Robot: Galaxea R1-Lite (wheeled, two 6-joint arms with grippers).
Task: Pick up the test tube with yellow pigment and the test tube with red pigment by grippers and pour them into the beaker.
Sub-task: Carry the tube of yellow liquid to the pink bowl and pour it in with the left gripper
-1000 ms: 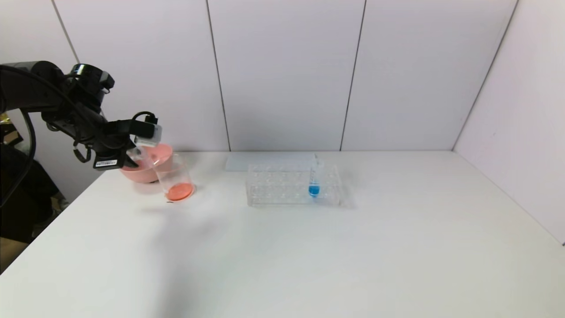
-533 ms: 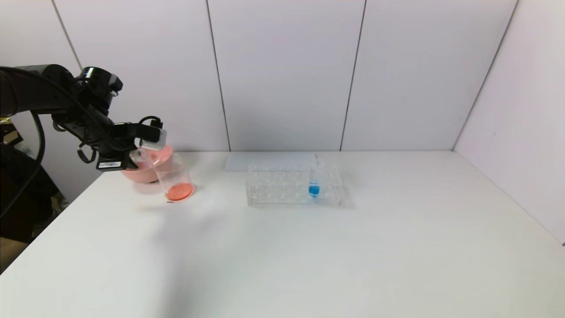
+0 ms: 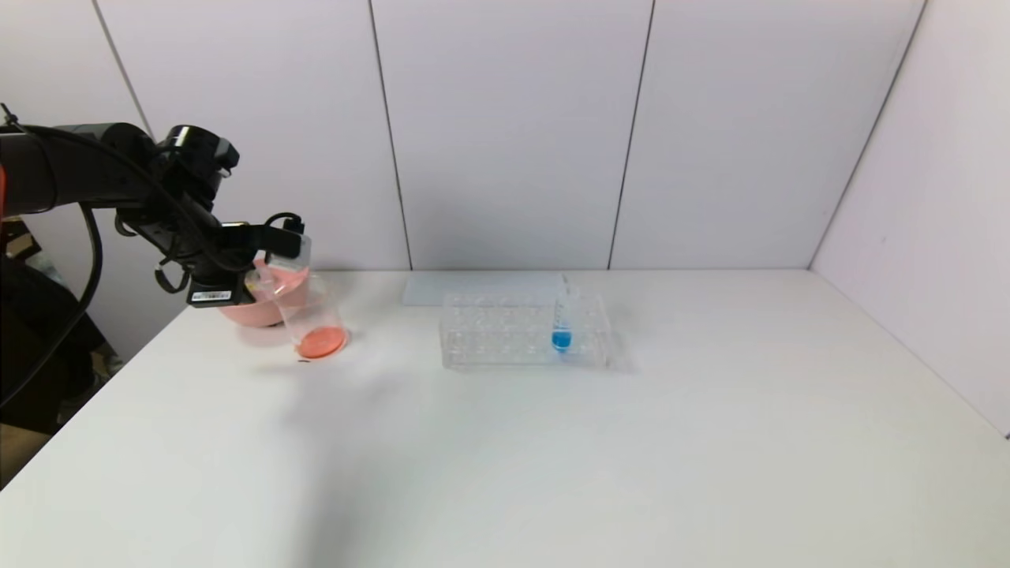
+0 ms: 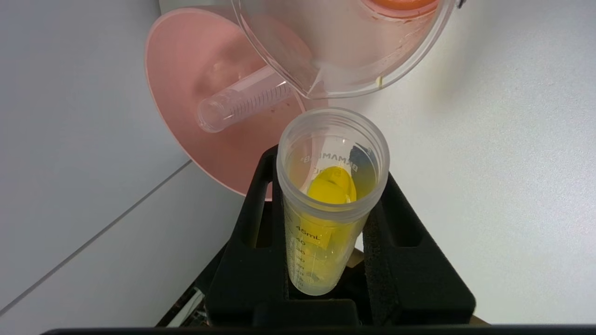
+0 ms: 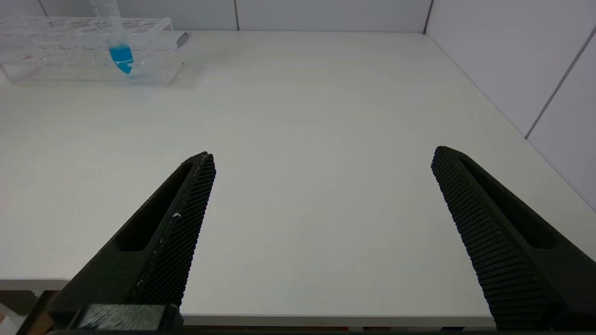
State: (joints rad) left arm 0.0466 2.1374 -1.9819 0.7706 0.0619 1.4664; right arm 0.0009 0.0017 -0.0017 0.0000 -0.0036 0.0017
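At the left of the head view the left gripper (image 4: pixel 333 223) is seen clamped on the test tube with yellow pigment (image 4: pixel 328 204), its jaws pressed against the tube's two sides. The tube is held above the white table (image 3: pixel 552 442), its open mouth just short of the rim of the beaker (image 3: pixel 312 319), which stands beside the pink bowl (image 3: pixel 264 304) and already holds red-orange liquid.

The long axis of the held tube is judged to run from the gripper's palm outward toward the beaker, mouth leading, round bottom back between the jaws; the yellow liquid stretches along the wall toward the mouth, so a steep tip is inferred. In the bowl an emptied tube (image 4: pixel 242 104) lies on its side, mouth toward the left of the left wrist frame.

A spill onto the table is the chief risk, should the tilt be raised before the mouth is carried over the rim. The beaker could also be knocked or tipped by the tube's lip.

The right gripper (image 5: pixel 321 195) is parked well above the table, jaws wide apart and empty. The blue tube (image 3: pixel 562 319) stands in the clear rack (image 3: pixel 505 331), well apart
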